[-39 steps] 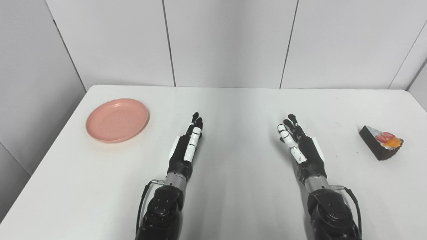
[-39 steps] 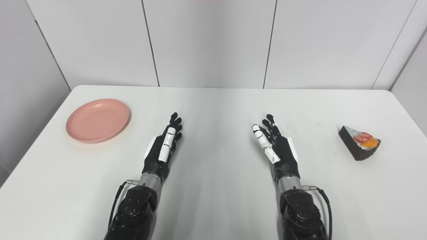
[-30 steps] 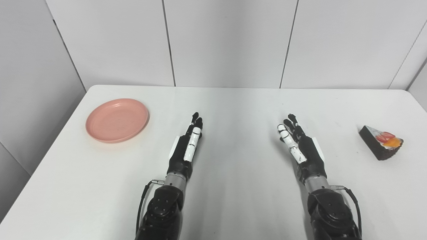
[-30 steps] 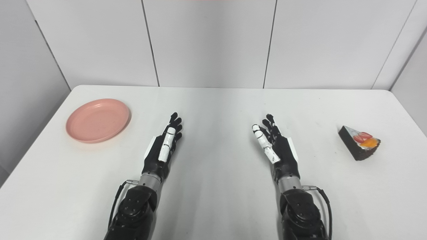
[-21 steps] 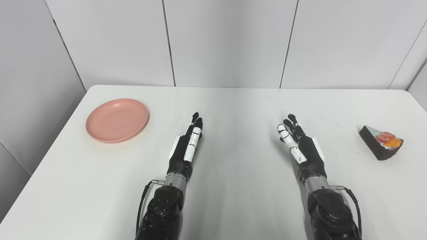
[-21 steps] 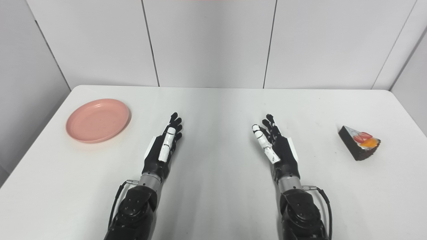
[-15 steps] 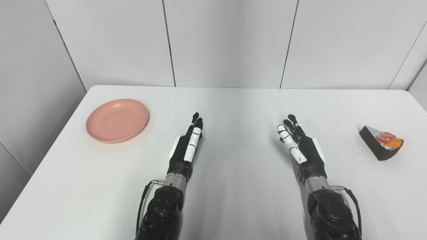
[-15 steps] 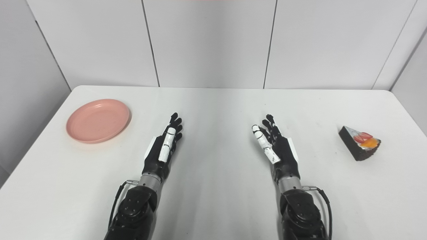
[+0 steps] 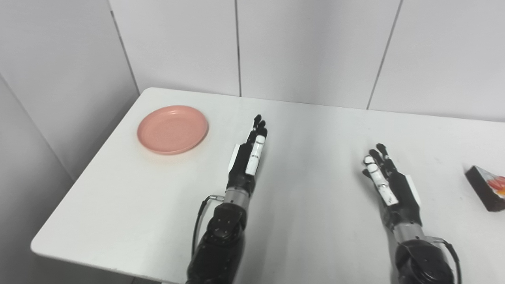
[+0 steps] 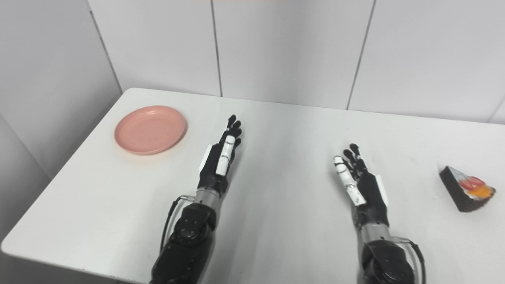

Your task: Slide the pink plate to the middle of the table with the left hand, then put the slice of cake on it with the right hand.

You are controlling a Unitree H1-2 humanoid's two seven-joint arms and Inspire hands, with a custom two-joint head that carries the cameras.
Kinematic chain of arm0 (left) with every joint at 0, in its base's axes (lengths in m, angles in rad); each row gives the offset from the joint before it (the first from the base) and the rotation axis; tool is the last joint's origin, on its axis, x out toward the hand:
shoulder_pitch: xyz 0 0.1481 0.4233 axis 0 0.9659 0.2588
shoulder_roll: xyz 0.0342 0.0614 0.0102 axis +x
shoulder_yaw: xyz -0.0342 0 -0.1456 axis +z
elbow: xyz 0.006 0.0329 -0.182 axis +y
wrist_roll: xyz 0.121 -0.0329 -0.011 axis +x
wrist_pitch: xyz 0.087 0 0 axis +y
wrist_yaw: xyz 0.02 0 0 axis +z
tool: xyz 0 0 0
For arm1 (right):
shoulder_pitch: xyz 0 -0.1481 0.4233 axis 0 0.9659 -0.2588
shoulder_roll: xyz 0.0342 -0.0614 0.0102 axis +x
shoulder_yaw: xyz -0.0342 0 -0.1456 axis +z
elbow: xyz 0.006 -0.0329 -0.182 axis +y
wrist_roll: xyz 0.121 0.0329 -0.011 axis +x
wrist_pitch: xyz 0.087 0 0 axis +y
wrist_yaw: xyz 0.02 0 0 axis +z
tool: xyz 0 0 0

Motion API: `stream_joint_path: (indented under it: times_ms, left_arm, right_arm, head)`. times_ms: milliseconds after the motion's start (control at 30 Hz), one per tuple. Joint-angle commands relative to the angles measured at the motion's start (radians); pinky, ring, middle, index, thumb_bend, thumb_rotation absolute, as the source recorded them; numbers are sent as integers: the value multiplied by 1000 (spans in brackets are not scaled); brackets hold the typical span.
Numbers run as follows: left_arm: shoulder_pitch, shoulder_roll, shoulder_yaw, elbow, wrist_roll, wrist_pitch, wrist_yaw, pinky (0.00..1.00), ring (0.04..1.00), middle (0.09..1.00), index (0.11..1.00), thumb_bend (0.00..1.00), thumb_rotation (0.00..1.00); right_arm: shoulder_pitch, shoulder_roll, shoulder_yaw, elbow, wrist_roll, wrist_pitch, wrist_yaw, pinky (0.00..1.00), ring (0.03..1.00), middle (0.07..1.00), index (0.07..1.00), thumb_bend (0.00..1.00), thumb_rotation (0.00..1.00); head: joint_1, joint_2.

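A round pink plate [image 9: 173, 129] lies flat near the table's far left corner. A slice of dark cake with red and orange fruit on top [image 10: 467, 189] sits at the table's right side, cut off by the edge in the left eye view [image 9: 489, 188]. My left hand [image 9: 246, 159] is open and empty, fingers straight, over the table to the right of the plate. My right hand [image 9: 388, 184] is open and empty, well left of the cake.
The white table [image 9: 315, 130] has its left edge and near left corner in view. Grey wall panels [image 9: 307, 47] stand right behind its far edge.
The whole picture has shifted, so the camera has turned to the left. The left hand now reaches farther forward, toward the plate. Plate and cake have not moved on the table.
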Motion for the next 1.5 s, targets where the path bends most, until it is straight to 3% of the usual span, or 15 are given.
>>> stream_joint_path:
  times_ms: [0,167,400,567,667,1067,1267,1467]
  left_arm:
    - [-72,18,40,19,3,-69,62,990,981,990,1000,595,1000]
    - [-139,62,104,95,9,-147,123,979,969,961,973,588,1000]
    - [-197,164,155,125,16,-138,181,989,949,922,927,603,1000]
    - [-227,237,186,145,35,-109,235,923,872,859,863,677,1000]
    - [-245,278,199,169,40,-118,256,815,814,810,820,673,1000]
    - [-294,412,307,307,-101,-114,246,715,707,718,728,709,1000]
    - [-288,465,323,354,-125,-94,241,761,708,706,713,701,1000]
    - [-285,494,336,411,-173,-86,209,723,723,724,729,728,1000]
  right_arm:
    - [-24,-9,-12,-3,13,-63,10,918,919,952,972,485,683]
    - [-25,-10,-19,13,25,-80,16,922,915,948,964,463,666]
    - [-34,-7,-26,42,47,-107,30,948,919,956,977,443,653]
    - [-35,-10,-21,55,37,-121,27,941,914,956,976,450,665]
    - [-37,-10,-22,64,40,-133,29,941,913,953,976,447,676]
    - [-42,-7,-31,84,55,-152,31,928,902,938,965,457,664]
    - [-42,-11,-31,90,52,-156,34,931,896,937,964,461,689]
    - [-37,-10,-31,70,54,-136,31,926,894,941,968,468,685]
  head:
    - [14,-10]
    - [32,-23]
    - [37,-35]
    - [42,-41]
    - [45,-43]
    - [58,-46]
    - [61,-48]
    - [65,-45]
